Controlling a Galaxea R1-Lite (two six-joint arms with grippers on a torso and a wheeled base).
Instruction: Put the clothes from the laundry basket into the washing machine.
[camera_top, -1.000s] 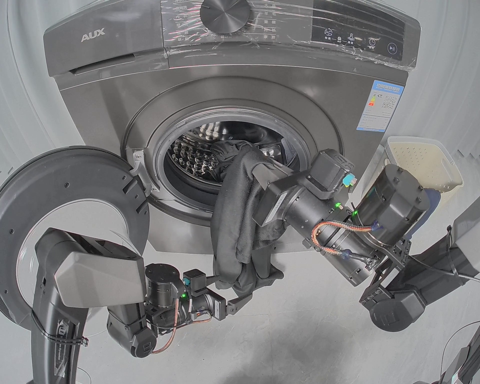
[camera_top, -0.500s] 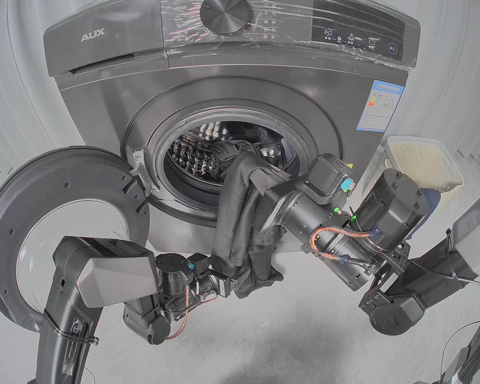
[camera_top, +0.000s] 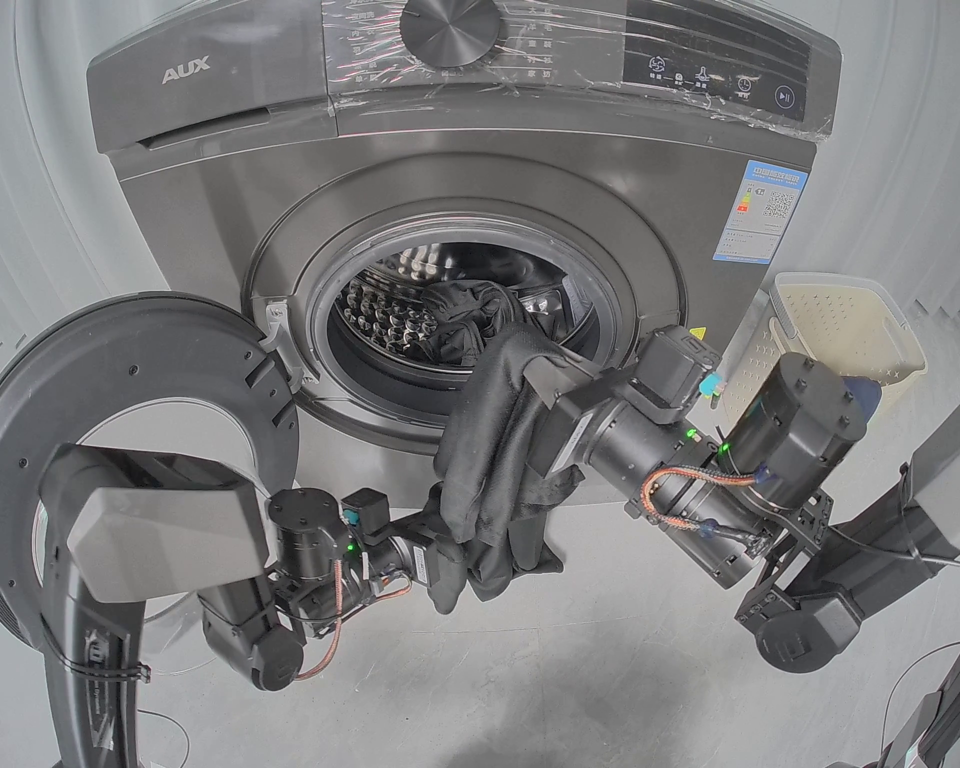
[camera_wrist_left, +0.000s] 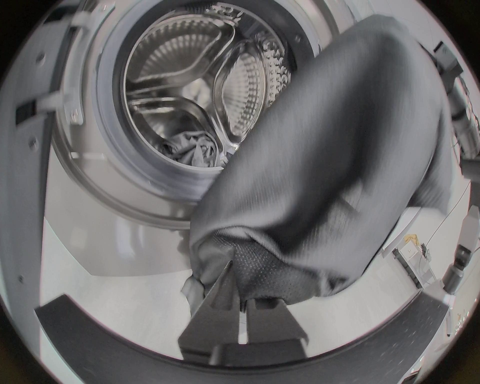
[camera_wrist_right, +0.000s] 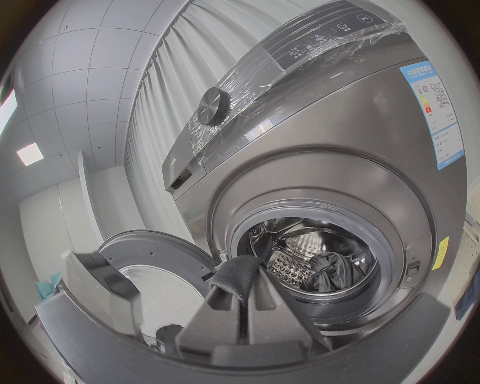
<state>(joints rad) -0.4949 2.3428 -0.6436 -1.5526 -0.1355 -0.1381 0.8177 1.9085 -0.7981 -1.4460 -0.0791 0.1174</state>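
The right gripper (camera_top: 537, 372) pinches the top of a dark cloth (camera_top: 495, 440) just in front of the washer (camera_top: 560, 190) opening. The left gripper (camera_top: 442, 568) pinches its low end, below the opening. More dark clothes (camera_top: 470, 312) lie in the drum (camera_top: 385, 310). The basket (camera_top: 850, 320) stands beside the washer.

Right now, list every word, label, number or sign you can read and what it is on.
Brand word on the washer, top left: left unquoted.
Blue-topped label, washer front: print too small.
Control panel: icons only, no words.
Yellow sticker, washer front: too small.
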